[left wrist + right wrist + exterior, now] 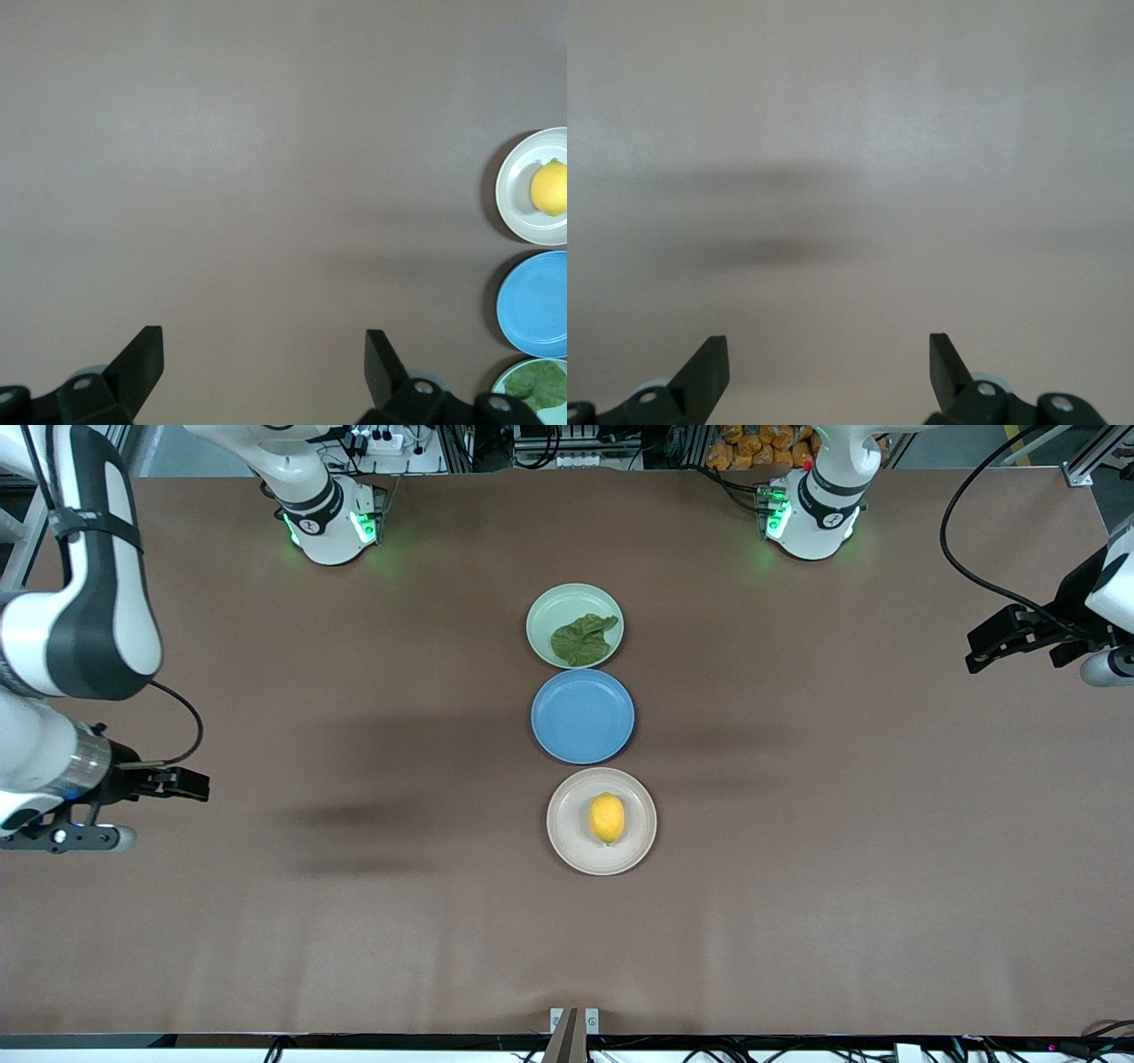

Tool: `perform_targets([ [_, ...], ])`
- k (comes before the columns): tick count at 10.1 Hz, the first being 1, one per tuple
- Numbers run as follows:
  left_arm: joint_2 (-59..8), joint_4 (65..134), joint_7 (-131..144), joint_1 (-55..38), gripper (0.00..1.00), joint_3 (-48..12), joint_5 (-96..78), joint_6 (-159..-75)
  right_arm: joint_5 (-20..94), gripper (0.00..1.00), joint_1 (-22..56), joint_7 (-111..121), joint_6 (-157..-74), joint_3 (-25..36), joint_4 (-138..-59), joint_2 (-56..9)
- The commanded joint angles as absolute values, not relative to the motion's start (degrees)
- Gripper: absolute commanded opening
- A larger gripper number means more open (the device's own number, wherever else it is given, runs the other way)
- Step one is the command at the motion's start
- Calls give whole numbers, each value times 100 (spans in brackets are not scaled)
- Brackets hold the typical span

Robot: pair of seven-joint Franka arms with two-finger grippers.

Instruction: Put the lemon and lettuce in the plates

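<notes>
Tabletop (pixel 797 868) plates (pixel 601 820) hold lemon (pixel 607 817) and lettuce (pixel 583 638), well apart from both grippers.

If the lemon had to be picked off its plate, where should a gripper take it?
Probably from straight above, fingers closing across the narrow middle of the lemon. It lies on its side in the beige plate, long axis pointing toward the front camera, and the shallow rim hinders a sideways approach.

In the left wrist view, the picture's edge crops the mint plate (pixel 532 376) and lettuce (pixel 542 382).
</notes>
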State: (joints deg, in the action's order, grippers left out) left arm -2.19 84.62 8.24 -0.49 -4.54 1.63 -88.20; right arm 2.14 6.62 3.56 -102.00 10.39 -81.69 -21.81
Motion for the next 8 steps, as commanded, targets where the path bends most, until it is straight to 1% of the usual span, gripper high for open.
perform_targets([
  [1,-97,8499,694,0,100,-449,299,-8859,545,100,756,729,-10090,1380,-8262,-1672],
  [2,-105,8490,686,9,100,-448,290,-8859,484,100,765,703,-9751,1380,-8131,-1661],
  [3,-105,8490,694,9,100,-448,290,-8859,466,100,773,686,-9599,1380,-7938,-1618],
  [5,-105,8490,694,9,100,-440,290,-8859,422,100,756,685,-9563,1371,-7971,-1303],
  [8,-123,8490,694,9,100,-439,273,-8859,255,100,739,685,-8888,1336,-7980,-933],
])
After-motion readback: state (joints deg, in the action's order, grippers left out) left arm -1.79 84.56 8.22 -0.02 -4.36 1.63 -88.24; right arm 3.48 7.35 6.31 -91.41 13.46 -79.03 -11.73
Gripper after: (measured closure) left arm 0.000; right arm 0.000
